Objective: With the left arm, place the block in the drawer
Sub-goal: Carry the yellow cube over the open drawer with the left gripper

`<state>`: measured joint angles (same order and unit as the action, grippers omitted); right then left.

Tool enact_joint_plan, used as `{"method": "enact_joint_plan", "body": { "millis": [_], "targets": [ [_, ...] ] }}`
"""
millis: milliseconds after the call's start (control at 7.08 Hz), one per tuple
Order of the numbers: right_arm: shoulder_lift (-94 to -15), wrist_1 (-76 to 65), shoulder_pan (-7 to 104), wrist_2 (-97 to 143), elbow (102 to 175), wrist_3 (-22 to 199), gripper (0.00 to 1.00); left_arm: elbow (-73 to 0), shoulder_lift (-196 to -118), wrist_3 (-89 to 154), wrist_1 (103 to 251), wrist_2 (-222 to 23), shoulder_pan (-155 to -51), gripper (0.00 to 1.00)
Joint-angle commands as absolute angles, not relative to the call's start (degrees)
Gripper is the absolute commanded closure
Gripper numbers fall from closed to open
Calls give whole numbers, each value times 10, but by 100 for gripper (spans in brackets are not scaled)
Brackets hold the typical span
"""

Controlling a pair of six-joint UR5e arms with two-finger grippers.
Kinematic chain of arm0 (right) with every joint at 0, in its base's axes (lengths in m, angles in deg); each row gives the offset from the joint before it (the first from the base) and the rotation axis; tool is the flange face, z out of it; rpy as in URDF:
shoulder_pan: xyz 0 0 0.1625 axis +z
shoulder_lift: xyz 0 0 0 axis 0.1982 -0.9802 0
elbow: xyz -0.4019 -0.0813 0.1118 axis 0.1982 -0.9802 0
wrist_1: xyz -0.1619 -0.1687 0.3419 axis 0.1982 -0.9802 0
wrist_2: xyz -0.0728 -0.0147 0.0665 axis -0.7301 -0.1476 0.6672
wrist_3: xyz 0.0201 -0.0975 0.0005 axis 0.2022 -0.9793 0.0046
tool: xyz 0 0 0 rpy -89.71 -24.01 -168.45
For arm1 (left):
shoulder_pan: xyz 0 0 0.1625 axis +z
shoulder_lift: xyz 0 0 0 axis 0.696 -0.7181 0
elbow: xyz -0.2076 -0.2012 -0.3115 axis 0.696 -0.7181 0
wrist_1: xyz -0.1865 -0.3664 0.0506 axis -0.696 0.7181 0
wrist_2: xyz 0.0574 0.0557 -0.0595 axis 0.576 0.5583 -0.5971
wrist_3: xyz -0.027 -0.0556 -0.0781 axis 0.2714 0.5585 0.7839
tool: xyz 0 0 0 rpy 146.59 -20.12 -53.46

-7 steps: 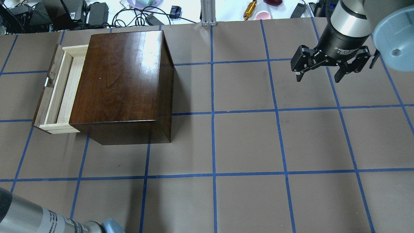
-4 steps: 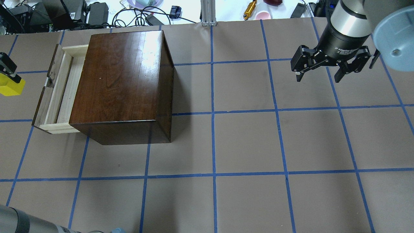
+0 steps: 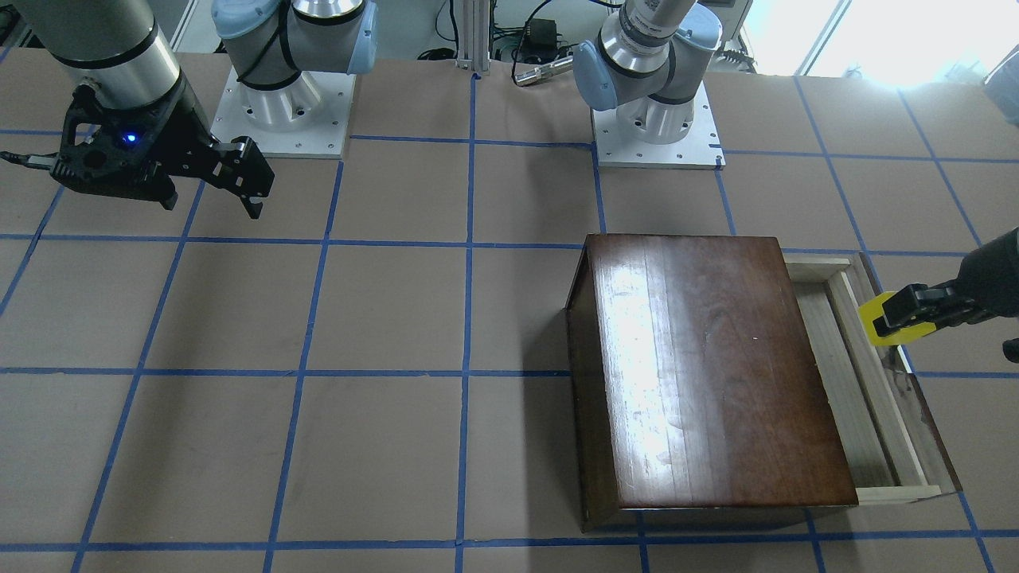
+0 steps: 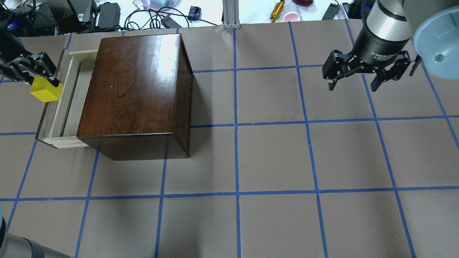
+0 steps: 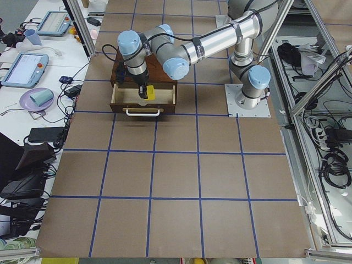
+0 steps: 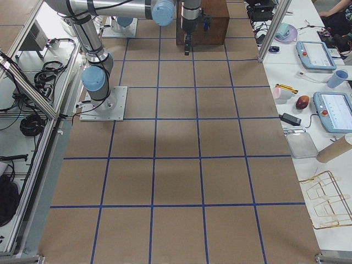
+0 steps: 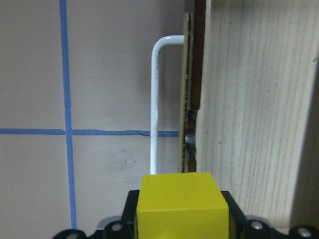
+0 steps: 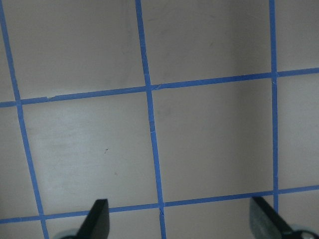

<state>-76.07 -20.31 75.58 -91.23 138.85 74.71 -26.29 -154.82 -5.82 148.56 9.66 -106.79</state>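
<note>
One block (image 4: 45, 92), pinched by the left gripper (image 4: 45, 87) fingers, hangs seemingly over the drawer (image 4: 71, 105) front; right gripper (image 4: 353, 86) fingers spread wide.

Twin silver arms, light-blue joint caps, black pincers

The left arm (image 5: 215, 40) and the right arm (image 4: 389, 18) were brushed-silver tubes joined by rounded light-blue caps (image 4: 435, 43), one with a small hole at its centre. Each stood on a white square base plate (image 3: 239, 131) with small screws along its edges. A black cable (image 3: 275, 49) looped across the right arm's shoulder joint. The right pincer (image 4: 353, 86) had a black round collar with white lettering, angular linked fingers (image 4: 331, 80) and a blue light (image 3: 130, 138) on its body. The left pincer (image 4: 45, 87) was the same black, with pale screw heads (image 7: 117, 227) showing in its wrist view.
</note>
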Motion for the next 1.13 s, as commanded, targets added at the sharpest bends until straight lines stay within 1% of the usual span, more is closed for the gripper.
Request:
{"method": "enact_joint_plan", "body": {
  "millis": [0, 424, 989],
  "targets": [
    [-761, -203, 756, -912, 1388, 747, 0, -280, -1559, -55, 1458, 69, -1072, 80],
    [-761, -203, 756, -912, 1388, 747, 0, -324, -1567, -53, 1392, 68, -1076, 80],
    [-761, -203, 756, -912, 1388, 747, 0, -326, -1587, -60, 1389, 67, -1077, 80]
  ]
}}
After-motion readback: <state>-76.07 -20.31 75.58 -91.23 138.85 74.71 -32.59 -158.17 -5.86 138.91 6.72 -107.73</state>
